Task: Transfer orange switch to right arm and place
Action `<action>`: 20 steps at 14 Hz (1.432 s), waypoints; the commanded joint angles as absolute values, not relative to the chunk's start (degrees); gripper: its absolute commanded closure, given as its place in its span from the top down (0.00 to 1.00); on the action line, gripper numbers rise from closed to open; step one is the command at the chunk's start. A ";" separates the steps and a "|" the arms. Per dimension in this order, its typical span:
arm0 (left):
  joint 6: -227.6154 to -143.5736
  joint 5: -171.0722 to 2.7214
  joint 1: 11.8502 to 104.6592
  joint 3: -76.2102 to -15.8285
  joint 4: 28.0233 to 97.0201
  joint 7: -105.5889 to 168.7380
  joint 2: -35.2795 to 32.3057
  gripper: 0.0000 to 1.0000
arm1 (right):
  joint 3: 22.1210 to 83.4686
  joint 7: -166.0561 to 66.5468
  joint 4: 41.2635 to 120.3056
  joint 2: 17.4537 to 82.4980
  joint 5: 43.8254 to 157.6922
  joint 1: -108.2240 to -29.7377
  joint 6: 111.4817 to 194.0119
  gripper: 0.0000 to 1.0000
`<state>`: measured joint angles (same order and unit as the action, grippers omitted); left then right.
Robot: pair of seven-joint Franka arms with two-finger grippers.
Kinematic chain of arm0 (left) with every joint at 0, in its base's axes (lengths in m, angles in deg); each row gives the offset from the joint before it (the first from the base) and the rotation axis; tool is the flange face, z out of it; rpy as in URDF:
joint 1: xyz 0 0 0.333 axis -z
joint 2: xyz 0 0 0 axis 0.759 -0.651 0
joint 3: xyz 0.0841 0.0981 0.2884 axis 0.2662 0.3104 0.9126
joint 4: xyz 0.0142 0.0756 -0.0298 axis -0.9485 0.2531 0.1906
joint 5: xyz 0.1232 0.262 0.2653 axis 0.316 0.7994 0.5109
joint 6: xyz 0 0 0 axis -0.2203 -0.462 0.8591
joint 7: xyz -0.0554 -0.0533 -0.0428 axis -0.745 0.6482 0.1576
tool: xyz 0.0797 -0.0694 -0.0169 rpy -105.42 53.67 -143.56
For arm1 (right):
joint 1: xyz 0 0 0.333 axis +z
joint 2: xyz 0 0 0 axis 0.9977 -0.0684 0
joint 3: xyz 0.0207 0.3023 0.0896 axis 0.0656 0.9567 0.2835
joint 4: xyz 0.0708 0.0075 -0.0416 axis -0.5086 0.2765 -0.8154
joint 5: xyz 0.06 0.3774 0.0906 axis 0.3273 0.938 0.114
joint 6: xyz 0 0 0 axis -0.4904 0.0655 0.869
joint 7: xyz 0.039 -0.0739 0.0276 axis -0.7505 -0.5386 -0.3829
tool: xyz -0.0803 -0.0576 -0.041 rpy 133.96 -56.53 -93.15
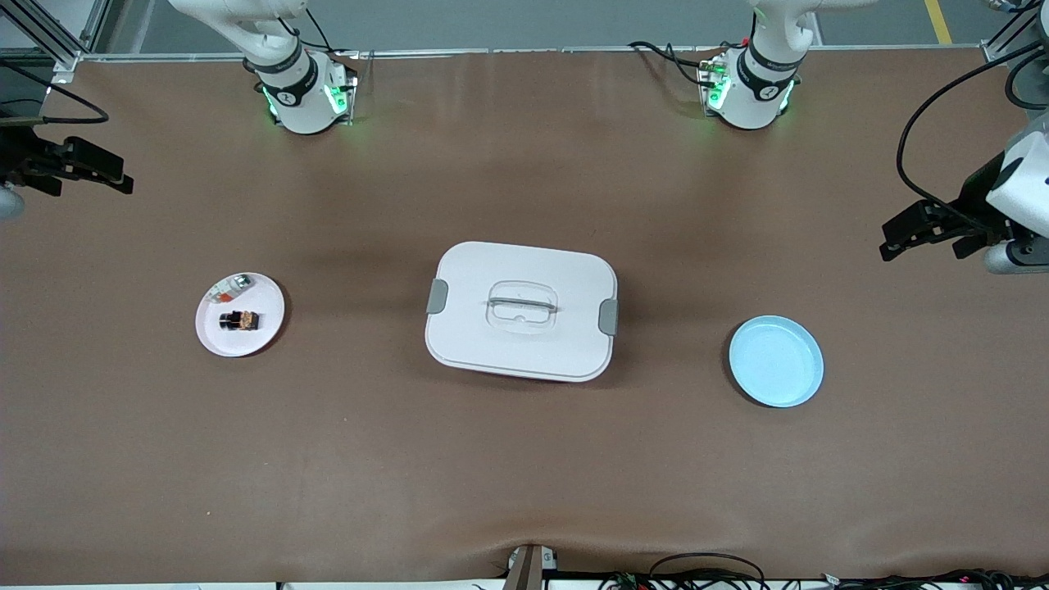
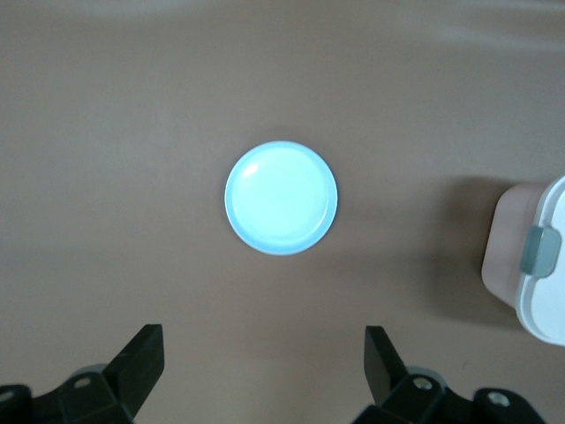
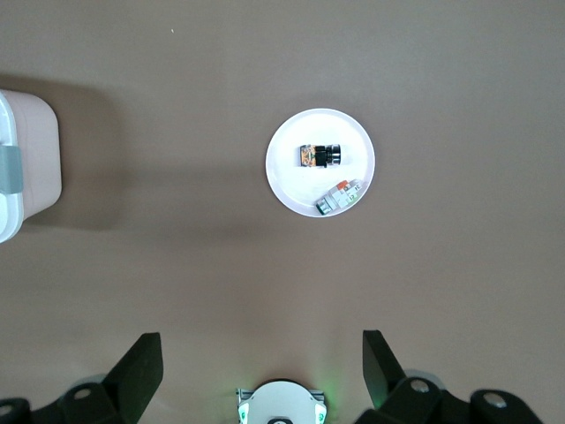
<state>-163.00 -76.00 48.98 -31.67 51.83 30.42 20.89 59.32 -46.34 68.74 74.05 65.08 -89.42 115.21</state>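
On the white plate (image 1: 215,338) your orange switch (image 1: 239,320) lies; left hand (image 2: 265,367) and right hand (image 3: 262,371) hang released above the counter (image 1: 524,459).

Orange switch (image 1: 238,320): tiny black boxy part with an orange band across its middle, lying on its side on a white plate (image 1: 266,328) toward the right arm's end of the table. Sits just beside, and nearer the front camera than, a small silvery-white piece (image 1: 232,288) on that plate. Ungripped.
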 commanded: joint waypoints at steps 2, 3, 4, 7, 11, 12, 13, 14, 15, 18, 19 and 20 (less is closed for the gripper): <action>-158.96 -74.83 49.12 -31.74 50.79 29.17 20.97 1.00 | 59.30 -44.55 70.62 76.25 65.58 -89.86 116.75 1.00; -158.96 -74.83 49.03 -31.74 50.79 29.17 20.97 1.00 | 59.30 -44.55 70.88 76.60 65.67 -90.03 116.93 1.00; -158.96 -74.74 49.03 -31.74 50.79 29.17 20.97 1.00 | 59.30 -44.46 71.49 76.95 66.28 -90.56 117.63 1.00; -158.96 -74.74 49.03 -31.74 50.79 29.17 20.97 1.00 | 59.30 -44.46 77.19 81.16 68.31 -91.88 121.75 1.00; -158.96 -74.83 49.03 -31.74 50.79 29.08 20.97 1.00 | 59.30 -44.46 79.58 82.76 68.31 -91.79 123.35 1.00; -158.96 -74.83 49.03 -31.74 50.79 29.08 20.97 1.00 | 59.39 -44.46 79.58 82.84 68.31 -91.79 123.26 1.00; -158.96 -74.83 49.03 -31.74 50.79 29.08 20.97 1.00 | 59.47 -44.20 79.58 82.84 68.31 -91.79 123.26 1.00; -158.96 -74.83 49.03 -31.74 50.79 28.99 20.97 1.00 | 59.65 -42.63 79.50 82.84 68.31 -91.79 123.17 1.00; -158.96 -74.92 49.03 -31.74 50.79 28.99 20.97 1.00 | 59.74 -40.70 79.50 82.84 68.05 -91.53 123.08 1.00; -158.96 -75.10 49.03 -31.74 50.79 28.99 20.97 1.00 | 59.83 -40.41 79.50 82.76 67.69 -91.44 123.00 1.00; -158.96 -75.10 49.03 -31.74 50.79 28.99 20.97 1.00 | 59.83 -40.42 79.50 82.76 67.52 -91.35 123.00 1.00; -158.96 -75.10 49.03 -31.74 50.79 28.90 20.97 1.00 | 59.83 -40.42 79.50 82.76 67.26 -90.74 122.91 1.00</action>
